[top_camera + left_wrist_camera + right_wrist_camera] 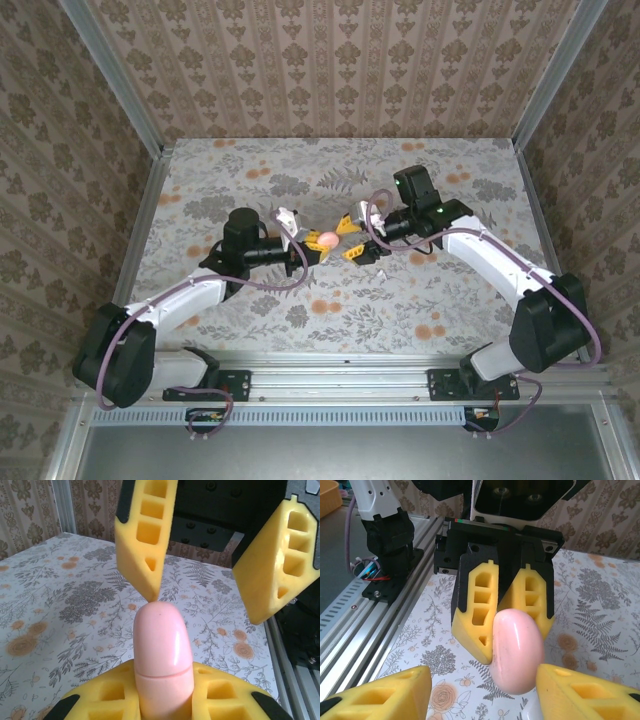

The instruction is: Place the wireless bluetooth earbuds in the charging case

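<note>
Gripping a pink disc (pixel 162 650) edge-on, the left gripper (pixel 165 702) has its yellow pads clamped on the lower part, one pad on either side at 3 and 9 o'clock in the left wrist view. The disc is glossy and bare-faced. A thin seam runs round it just above the pads and sits shut, so nothing inside can be seen. The right gripper (pixel 204 605) faces it from 12 o'clock in that view with its jaws apart. One fingertip (pixel 151 587) sits just at the top of the disc and the other stands off toward 2 o'clock. From the right wrist, the disc (pixel 517 652) rises between that gripper's own two pads at 7 and 5 o'clock, with the left gripper's fingers closed on it behind. From above, the two grippers meet near the middle of the table (pixel 450 300), the left arm reaching in from 7 o'clock and the right from 5 o'clock, with the disc held clear of the floral top. A small white bit (pixel 381 276) lies on the table at about 4 o'clock from the disc. It may be one of the earbuds, though it is too small to be sure.
</note>
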You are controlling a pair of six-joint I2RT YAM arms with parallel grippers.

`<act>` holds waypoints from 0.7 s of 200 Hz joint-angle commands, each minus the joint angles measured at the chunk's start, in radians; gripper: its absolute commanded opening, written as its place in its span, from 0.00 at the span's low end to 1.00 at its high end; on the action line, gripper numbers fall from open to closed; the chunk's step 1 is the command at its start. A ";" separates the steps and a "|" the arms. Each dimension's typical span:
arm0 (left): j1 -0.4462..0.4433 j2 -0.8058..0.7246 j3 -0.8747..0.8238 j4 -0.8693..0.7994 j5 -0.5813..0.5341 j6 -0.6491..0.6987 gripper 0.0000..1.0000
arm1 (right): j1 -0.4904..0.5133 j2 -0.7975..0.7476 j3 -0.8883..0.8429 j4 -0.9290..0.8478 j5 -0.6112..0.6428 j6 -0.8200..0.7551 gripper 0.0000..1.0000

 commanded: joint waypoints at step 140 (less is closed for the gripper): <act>-0.008 -0.013 0.015 0.045 -0.009 -0.002 0.13 | 0.065 0.089 0.104 -0.196 0.061 -0.111 0.34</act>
